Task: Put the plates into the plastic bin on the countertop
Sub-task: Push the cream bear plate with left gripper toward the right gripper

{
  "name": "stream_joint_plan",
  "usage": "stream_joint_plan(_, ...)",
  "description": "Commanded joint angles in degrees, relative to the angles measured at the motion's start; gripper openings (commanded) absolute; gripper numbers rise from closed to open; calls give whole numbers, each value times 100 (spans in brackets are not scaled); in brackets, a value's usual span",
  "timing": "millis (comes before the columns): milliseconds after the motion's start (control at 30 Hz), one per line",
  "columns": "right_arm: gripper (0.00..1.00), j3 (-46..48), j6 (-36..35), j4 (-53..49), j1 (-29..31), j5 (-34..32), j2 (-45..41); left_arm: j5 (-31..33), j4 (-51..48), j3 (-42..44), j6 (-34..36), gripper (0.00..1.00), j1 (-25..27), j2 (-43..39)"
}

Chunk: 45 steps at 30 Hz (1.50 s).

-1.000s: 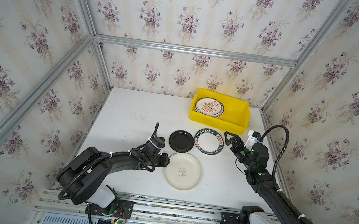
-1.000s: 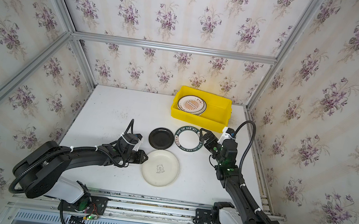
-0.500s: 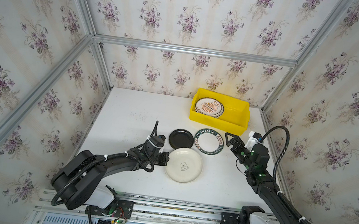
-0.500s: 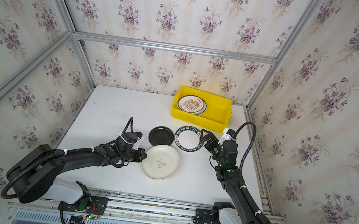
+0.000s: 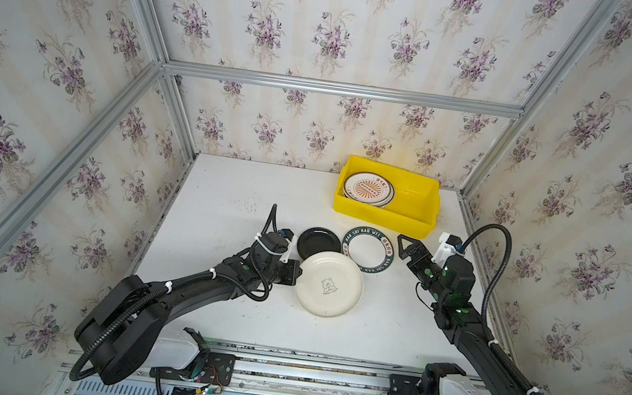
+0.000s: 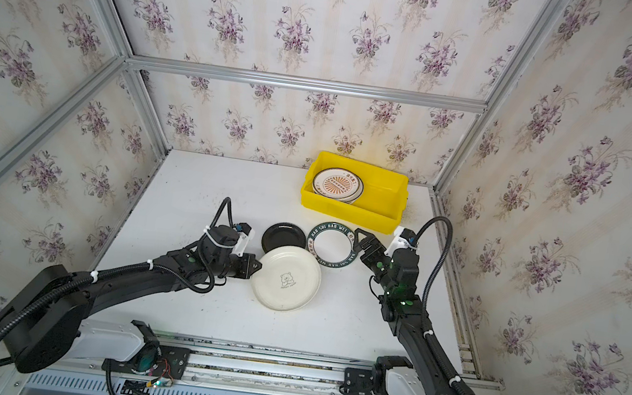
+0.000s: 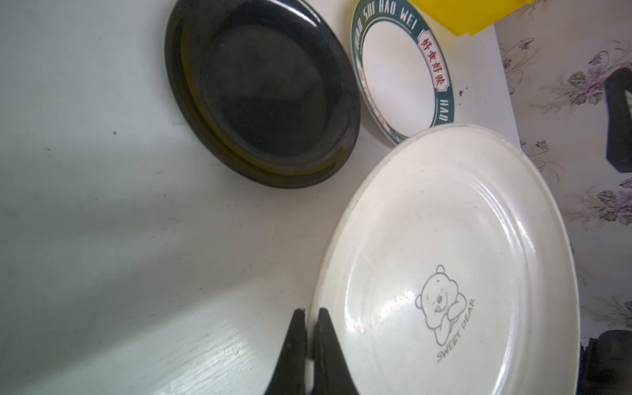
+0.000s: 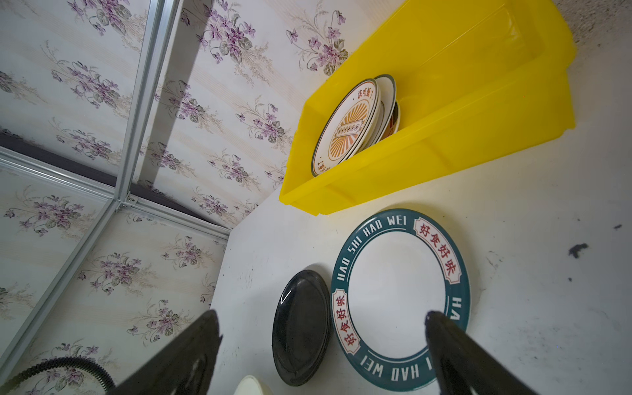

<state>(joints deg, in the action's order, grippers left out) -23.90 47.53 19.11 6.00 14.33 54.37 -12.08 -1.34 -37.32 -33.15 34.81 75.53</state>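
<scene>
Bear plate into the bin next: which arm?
Right, probably, after the left hands it over: the left gripper is shut on the rim of the bear plate; the right gripper hangs open, empty, by the lettered plate.

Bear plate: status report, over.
Left gripper shut on bear plate rim. Right gripper open, beside lettered plate. Bear plate not yet in plastic bin. Lettered plate lies on the way; black plate close beside.

Both top views are bright, evenly lit and sharp, with wide-angle stretch toward the corners. The left wrist view is softer and hazy: a broad shadow crosses the worktop (image 7: pixel 102 239), and glare streaks the bear plate (image 7: pixel 444 239). The right wrist view is crisp; the bin (image 8: pixel 444 154) tints the worktop beside it yellow.
</scene>
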Motion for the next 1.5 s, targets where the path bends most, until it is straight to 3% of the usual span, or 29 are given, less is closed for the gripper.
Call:
stream_joint_plan(0, 95, -71, -127, 62, 7, 256, -55, 170, -92, -253, 83, 0, 0, 37)
stream_joint_plan(133, 93, -80, -169, -15, 27, 610, -221, 319, -94, -691, 190, 0, -6, 325)
stream_joint_plan(267, 82, -138, -326, -362, 157, 891, -388, 399, -187, -1190, 295, 0, -18, 653)
stream_joint_plan(533, 66, -558, -1086, -1632, 781, 821, -367, 599, -279, -1697, 300, 0, -18, 907)
stream_joint_plan(700, 49, -624, -1064, -1655, 970, 895, 94, 619, -271, -1691, 263, 0, -9, 868)
stream_joint_plan(967, 37, -639, -831, -1060, 1123, 1161, 684, 735, -270, -1603, 295, 1, 0, 709)
stream_joint_plan(1200, 14, -685, -822, -1080, 1249, 976, 834, 750, -250, -1611, 284, 2, 0, 709)
stream_joint_plan(1300, 2, -728, -820, -1132, 1279, 881, 894, 768, -253, -1642, 315, 3, 9, 756)
stream_joint_plan(1367, 0, -747, -809, -1160, 1293, 820, 932, 809, -248, -1642, 369, 5, 9, 779)
stream_joint_plan(1467, 0, -757, -780, -1156, 1305, 713, 992, 946, -252, -1571, 403, 22, 9, 732)
